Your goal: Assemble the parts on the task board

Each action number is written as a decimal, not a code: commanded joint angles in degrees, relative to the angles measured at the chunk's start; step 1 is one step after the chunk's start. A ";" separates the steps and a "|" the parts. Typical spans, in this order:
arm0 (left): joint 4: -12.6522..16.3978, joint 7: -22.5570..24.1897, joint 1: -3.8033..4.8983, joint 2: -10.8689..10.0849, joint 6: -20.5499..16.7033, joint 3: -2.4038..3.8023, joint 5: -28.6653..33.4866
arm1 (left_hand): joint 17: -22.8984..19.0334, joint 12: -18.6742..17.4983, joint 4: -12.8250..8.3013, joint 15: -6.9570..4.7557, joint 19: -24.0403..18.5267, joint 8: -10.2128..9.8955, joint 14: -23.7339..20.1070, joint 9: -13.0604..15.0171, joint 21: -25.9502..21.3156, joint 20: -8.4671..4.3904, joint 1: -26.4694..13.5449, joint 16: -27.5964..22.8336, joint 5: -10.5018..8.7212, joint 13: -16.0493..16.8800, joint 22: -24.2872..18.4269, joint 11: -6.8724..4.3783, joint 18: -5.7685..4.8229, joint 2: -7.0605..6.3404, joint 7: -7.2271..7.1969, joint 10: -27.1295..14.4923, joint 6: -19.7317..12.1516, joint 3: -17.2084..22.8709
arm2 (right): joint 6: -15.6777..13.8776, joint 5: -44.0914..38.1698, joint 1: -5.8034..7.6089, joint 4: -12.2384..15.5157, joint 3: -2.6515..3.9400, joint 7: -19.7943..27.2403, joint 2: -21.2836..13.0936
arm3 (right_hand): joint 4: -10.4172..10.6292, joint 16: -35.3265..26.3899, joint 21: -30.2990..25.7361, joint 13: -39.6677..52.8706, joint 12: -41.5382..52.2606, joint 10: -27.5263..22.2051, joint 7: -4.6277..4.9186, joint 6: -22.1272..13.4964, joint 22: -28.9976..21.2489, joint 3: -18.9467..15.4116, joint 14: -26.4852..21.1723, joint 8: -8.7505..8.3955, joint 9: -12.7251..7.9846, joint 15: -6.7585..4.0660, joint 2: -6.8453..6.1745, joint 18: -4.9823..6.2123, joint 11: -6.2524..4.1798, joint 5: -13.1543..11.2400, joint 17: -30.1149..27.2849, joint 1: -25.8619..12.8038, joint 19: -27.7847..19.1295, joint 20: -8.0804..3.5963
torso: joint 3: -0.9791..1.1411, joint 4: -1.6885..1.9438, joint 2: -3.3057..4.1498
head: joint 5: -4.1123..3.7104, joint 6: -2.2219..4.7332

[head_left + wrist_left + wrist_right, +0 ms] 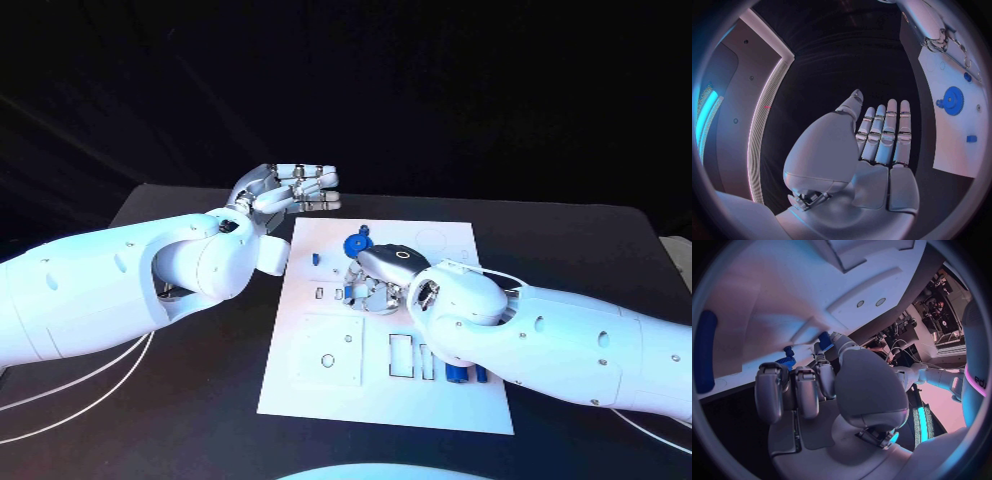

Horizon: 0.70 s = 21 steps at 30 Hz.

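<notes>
The silver left hand (293, 186) is held partly curled, fingers close together, nothing gripped, beyond the white task board (325, 385). The silver right hand (378, 280) is curled low on the board by the blue toothed gear (355, 245); whether a part is pinched cannot be told. The gear could be knocked if those fingers are dragged sideways

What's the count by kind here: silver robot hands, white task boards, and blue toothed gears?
silver many-fingered hands: 2, the left hand and the right hand
white task board: 1
blue toothed gear: 1
Total: 4
</notes>
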 commanded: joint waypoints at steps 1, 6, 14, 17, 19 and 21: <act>0.11 0.21 0.04 0.06 1.15 0.03 -0.01 | 0.05 -0.11 -0.39 0.24 -0.33 -0.25 -0.22 -0.01 -0.28 -0.08 0.10 -0.38 0.09 -0.07 -0.04 0.09 0.26 0.33 0.55 -0.17 0.03 0.09 | 1.25 -0.87 -0.13 -0.17 -0.08 -0.81 -0.03 | 0.25 -0.12 -0.47 2.48 -0.70 -0.44 0.27 -1.14 7.90 -0.17 5.34 -0.67 -0.31 0.33 -0.15 -0.77 0.36 -0.21 12.41 -0.73 0.51 0.19 | 0.00 -0.02 -0.02 | 0.00 -0.04; 0.10 0.16 0.04 0.05 1.17 0.03 -0.01 | 0.05 -0.11 -0.39 0.24 -0.33 -0.25 -0.22 -0.01 -0.28 -0.08 0.10 -0.38 0.09 -0.07 -0.04 0.09 0.26 0.33 0.55 -0.17 0.03 0.09 | 0.79 -0.90 -0.12 -0.19 -0.08 -0.65 -0.04 | 0.34 -0.28 -1.02 1.51 -1.75 -1.38 0.77 -2.40 7.49 -0.32 5.26 -1.42 -0.68 0.70 -0.54 -0.64 0.80 -0.23 12.10 -1.05 0.16 0.48 | 0.00 0.01 0.00 | -0.01 -0.06; 0.06 0.06 0.04 0.05 1.24 0.03 -0.01 | 0.05 -0.11 -0.39 0.24 -0.33 -0.25 -0.22 -0.01 -0.28 -0.08 0.10 -0.38 0.09 -0.07 -0.04 0.09 0.26 0.33 0.55 -0.17 0.03 0.09 | -0.01 -0.91 -0.12 -0.15 -0.08 -0.30 -0.07 | 0.41 -0.42 -1.34 1.16 -2.14 -1.80 1.12 -3.22 7.28 -0.67 5.19 -1.93 -0.95 1.00 -1.04 -0.57 1.15 -0.44 11.84 -1.42 -0.02 0.77 | 0.00 0.00 -0.01 | 0.05 -0.13; 0.05 0.04 0.04 0.05 1.24 0.03 -0.01 | 0.05 -0.11 -0.39 0.24 -0.33 -0.25 -0.22 -0.01 -0.28 -0.08 0.10 -0.38 0.09 -0.07 -0.04 0.09 0.26 0.33 0.55 -0.17 0.03 0.09 | -0.21 -0.91 -0.12 -0.13 -0.08 -0.21 -0.08 | 0.51 -0.46 -1.50 1.05 -2.25 -1.95 1.26 -3.54 7.19 -1.06 5.17 -2.14 -1.07 1.16 -1.31 -0.53 1.31 -1.23 11.76 -1.74 -0.10 0.96 | 0.00 -0.02 -0.02 | 0.03 -0.13; 0.05 0.04 0.04 0.05 1.24 0.03 -0.01 | 0.05 -0.11 -0.39 0.24 -0.33 -0.25 -0.22 -0.01 -0.28 -0.08 0.10 -0.38 0.09 -0.07 -0.04 0.09 0.26 0.33 0.55 -0.17 0.03 0.09 | -0.31 -0.91 -0.12 -0.10 -0.08 -0.19 -0.09 | 0.57 -0.49 -1.59 1.07 -2.22 -1.97 1.31 -3.71 7.17 -1.40 5.15 -2.26 -1.15 1.25 -1.49 -0.51 1.40 -2.14 11.70 -1.94 -0.12 1.07 | 0.00 -0.01 -0.01 | 0.04 -0.14; 0.05 0.03 0.04 0.05 1.24 0.03 -0.01 | 0.05 -0.11 -0.39 0.24 -0.33 -0.25 -0.22 -0.01 -0.28 -0.08 0.10 -0.38 0.09 -0.07 -0.04 0.09 0.26 0.33 0.55 -0.17 0.03 0.09 | -0.43 -0.91 -0.12 -0.06 -0.08 -0.19 -0.12 | 0.66 -0.51 -1.66 1.01 -2.27 -2.04 1.36 -3.85 7.14 -1.80 5.15 -2.36 -1.21 1.31 -1.70 -0.50 1.45 -3.23 11.67 -2.20 -0.14 1.15 | 0.01 0.00 0.00 | 0.03 -0.17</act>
